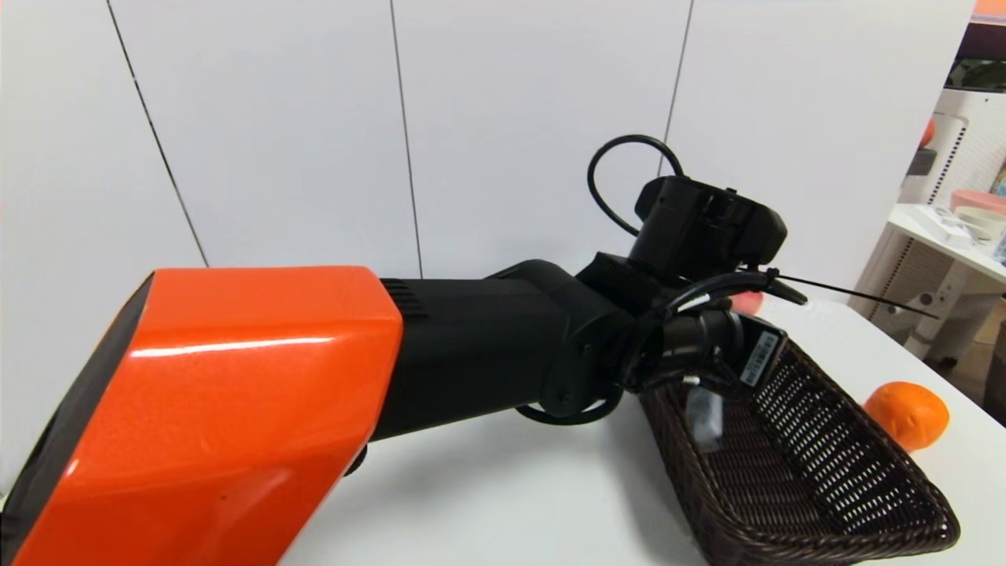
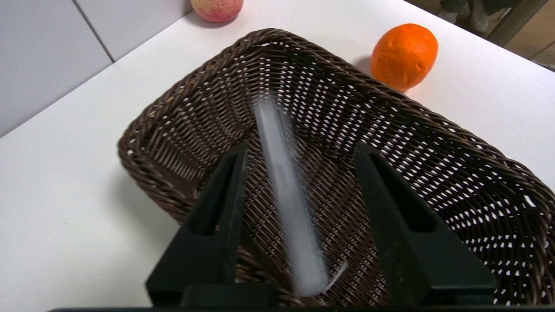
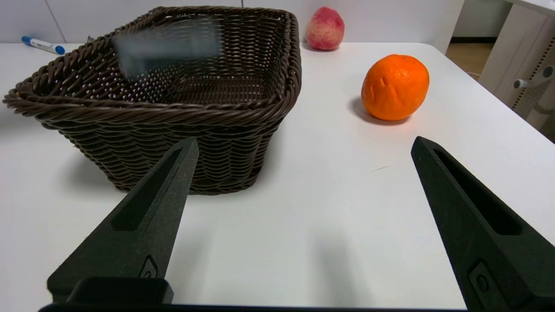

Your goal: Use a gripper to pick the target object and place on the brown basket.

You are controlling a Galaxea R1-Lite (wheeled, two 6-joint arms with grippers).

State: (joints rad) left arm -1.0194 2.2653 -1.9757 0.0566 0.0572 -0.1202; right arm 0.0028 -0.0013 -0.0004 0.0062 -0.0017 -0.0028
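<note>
My left gripper (image 2: 301, 148) hangs open over one end of the brown basket (image 2: 433, 130), its arm reaching across the head view (image 1: 699, 354). The slim grey case (image 2: 286, 195) shows as a blurred streak between the two spread fingers, touching neither, over the basket's woven floor. In the head view the case (image 1: 705, 417) is just under the gripper, inside the basket (image 1: 825, 472). In the right wrist view it is a grey blur (image 3: 169, 43) inside the basket (image 3: 173, 112). My right gripper (image 3: 305, 142) is open and empty, low over the table beside the basket.
An orange (image 1: 906, 414) lies on the white table right of the basket (image 3: 394, 86). A pink-red fruit (image 3: 325, 28) sits behind the basket. A blue-capped marker (image 3: 42, 45) lies beyond the basket's far side. The table's right edge (image 1: 927, 354) and a white side table (image 1: 943, 236) are near.
</note>
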